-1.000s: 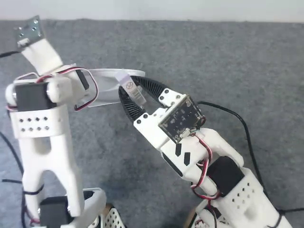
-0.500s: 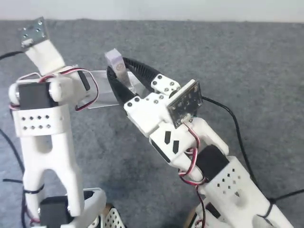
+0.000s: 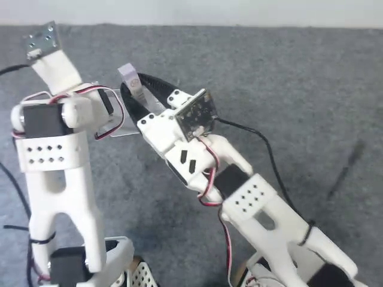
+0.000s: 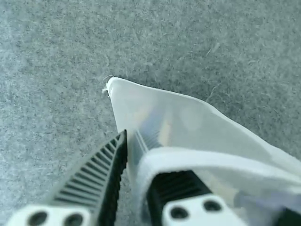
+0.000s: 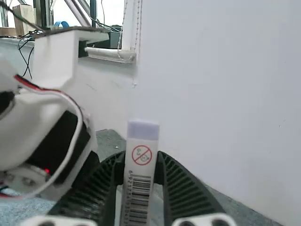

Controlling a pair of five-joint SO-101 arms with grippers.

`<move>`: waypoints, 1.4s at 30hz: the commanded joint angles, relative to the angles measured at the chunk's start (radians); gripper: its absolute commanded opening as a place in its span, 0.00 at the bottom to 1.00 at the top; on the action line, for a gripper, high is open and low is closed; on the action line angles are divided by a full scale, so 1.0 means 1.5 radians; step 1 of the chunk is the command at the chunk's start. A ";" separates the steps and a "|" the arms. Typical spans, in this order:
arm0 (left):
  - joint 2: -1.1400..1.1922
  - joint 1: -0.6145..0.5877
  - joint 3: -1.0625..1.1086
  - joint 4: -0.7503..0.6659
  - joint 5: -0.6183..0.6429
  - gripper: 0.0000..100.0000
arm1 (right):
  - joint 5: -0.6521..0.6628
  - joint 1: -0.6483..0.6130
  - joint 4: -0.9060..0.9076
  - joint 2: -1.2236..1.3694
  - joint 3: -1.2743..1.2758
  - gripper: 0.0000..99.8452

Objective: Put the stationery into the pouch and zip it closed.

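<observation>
Since the task needs one arm to steady the pouch while the other loads it, the two arms split the work that way. Nearest in the high view, the right arm leans forward and to the left across the carpet. Its right gripper is clamped on a white stick with a pale lilac cap. In the right wrist view the stick stands upright between the ribbed jaws, cap end up. About half its length stands clear above the right gripper. Gripping it low like this probably leaves the free end to lead into the opening, though the arm would have to tip over first.

Just beyond, the translucent pouch is held up off the carpet, between the right gripper and the left arm's wrist. In the left wrist view the left gripper is closed on the pouch at one edge. One black jaw is outside, and the pouch rim is folded over the other. That hold looks meant to pin the pouch in place and keep its mouth lifted for the stick. I cannot tell how wide the mouth gapes, and the zip is not clear to me.

Farthest off, the carpet ends at a plain white wall. The stick is raised close to the pouch but not yet inside.
</observation>
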 commanded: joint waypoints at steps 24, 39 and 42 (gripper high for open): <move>-0.038 0.002 -0.016 -0.024 -0.005 0.01 | 0.061 0.021 -0.158 0.122 0.053 0.01; -0.038 0.001 -0.012 -0.025 -0.005 0.01 | 0.059 0.020 0.008 0.031 0.055 0.19; -0.038 0.001 -0.006 -0.029 -0.005 0.01 | 0.058 0.019 0.038 0.012 0.055 0.19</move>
